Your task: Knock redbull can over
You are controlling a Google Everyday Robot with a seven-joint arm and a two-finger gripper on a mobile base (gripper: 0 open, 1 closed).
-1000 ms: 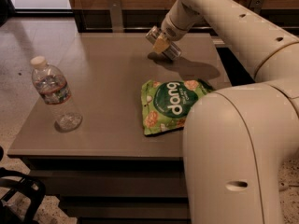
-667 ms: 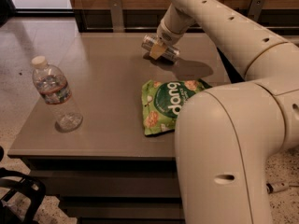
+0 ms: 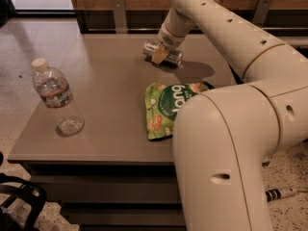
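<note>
The redbull can [image 3: 173,57], slim and silver-grey, lies on its side at the far middle of the grey table [image 3: 110,95]. My gripper [image 3: 160,55] reaches down from the upper right and sits right on the can's middle, covering part of it. The arm's large cream-coloured links fill the right side of the view.
A clear plastic water bottle [image 3: 55,96] with a white cap stands upright at the table's left. A green snack bag [image 3: 168,106] lies flat at the table's middle, partly hidden by my arm. A wooden wall with metal brackets runs behind the table.
My gripper has moved a little to the left and down over the far part of the table. The can now shows lying on its side under it.
</note>
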